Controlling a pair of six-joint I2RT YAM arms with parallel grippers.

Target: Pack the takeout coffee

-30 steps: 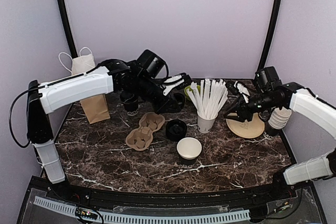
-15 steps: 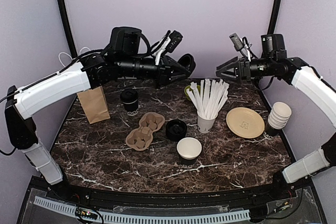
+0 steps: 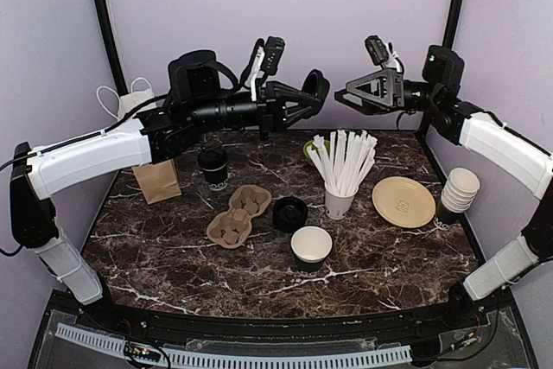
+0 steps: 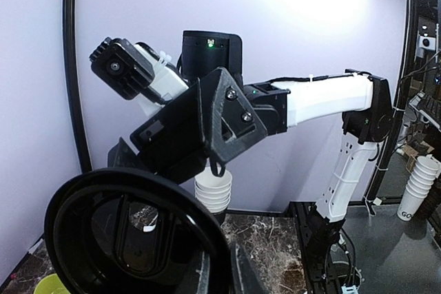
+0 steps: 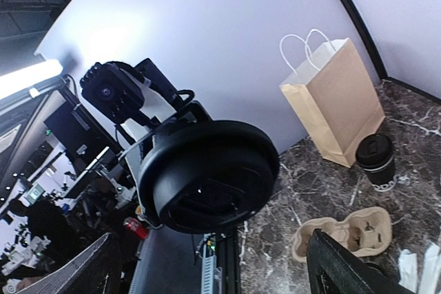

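Coffee: lidded black cup standing on the bench at 10 o'clock from centre. It is just at 3 o'clock of the bag and at 11 o'clock of the carrier, apart from both.
Axis: upright, with the long axis vertical, the lid on top and the base flat on the bench.
Handling: probably a light paper wall that dents under a hard squeeze. The wall looks smooth and may slip. If the cup is full it will be heavier and could spill when tipped.
Hold: best taken from the side around the wall at mid height, below the lid's rim, with gentle pressure and kept upright.
Left tool: raised over the bench's 12 o'clock side and pinching the rim of a loose lid, which it holds on edge.
Right tool: raised and facing the lid, with its fingers spread wide and empty. It is near the lid, with no contact visible.
Open cup: lidless, mouth up, at 5 o'clock from centre. The loose lid is likely meant for it.
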